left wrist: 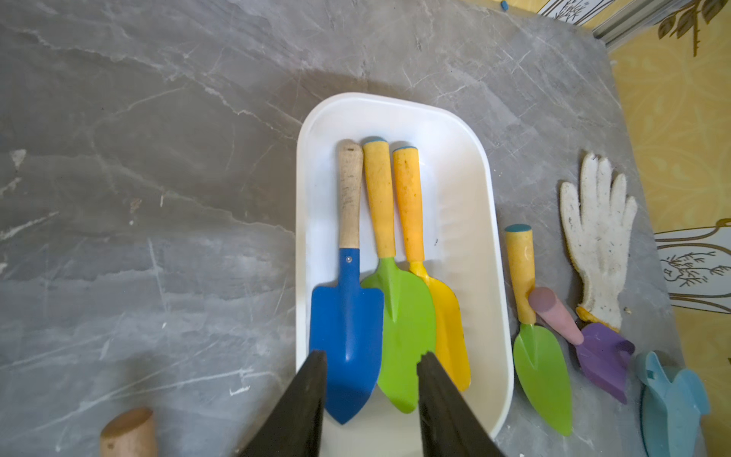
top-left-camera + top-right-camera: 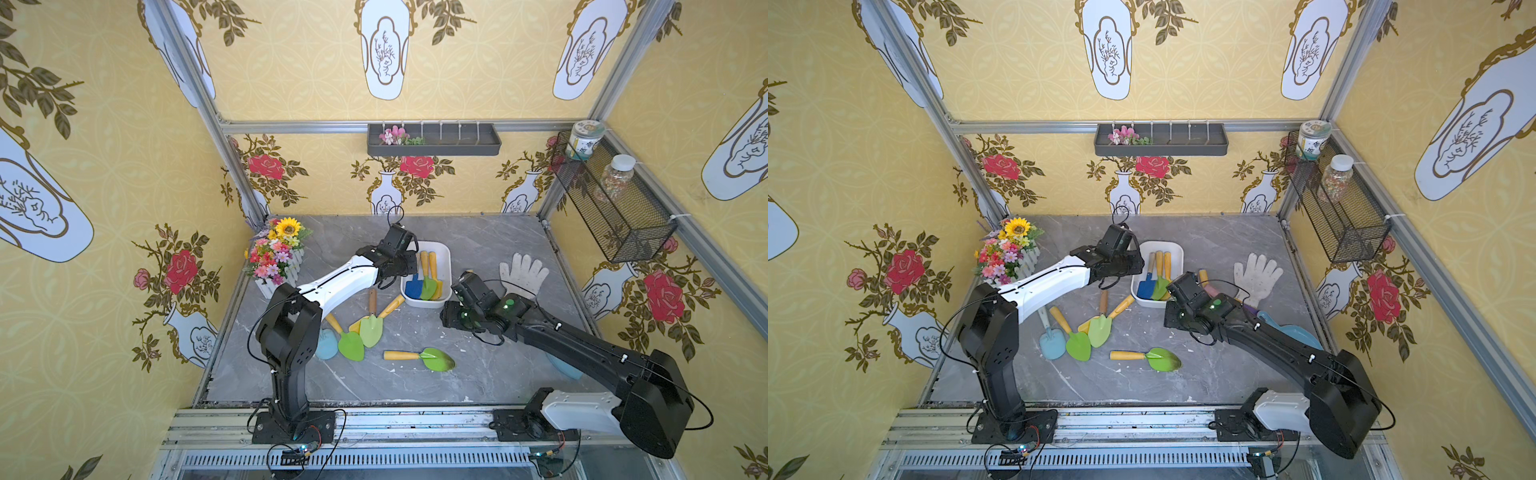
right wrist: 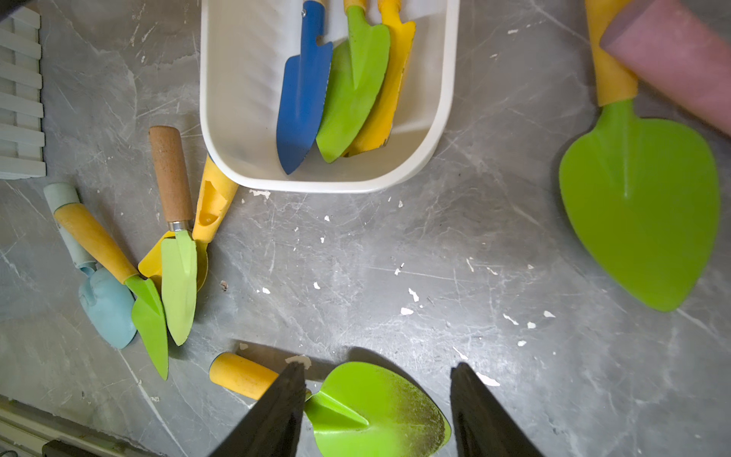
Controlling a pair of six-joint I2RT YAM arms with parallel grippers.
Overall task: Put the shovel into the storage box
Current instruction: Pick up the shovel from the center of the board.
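Showing wrist-cam only: L gripper [image 1: 372, 353] apart above storage box [image 1: 463, 190]; R gripper [image 3: 378, 364] apart.

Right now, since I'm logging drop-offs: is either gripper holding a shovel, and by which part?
Nothing is held. The left gripper is open above the storage box; the right gripper is open above a green shovel lying on the table.

You get bare floor in the white rectangular plastic tub [image 1: 459, 221] mainly along the wall facing the white knitted glove [image 1: 597, 237]; a blue metal trowel [image 1: 348, 344], green trowel [image 1: 403, 324] and yellow trowel [image 1: 447, 324] fill the rest. The grey marble tabletop [image 3: 395, 245] off its near end lies open.
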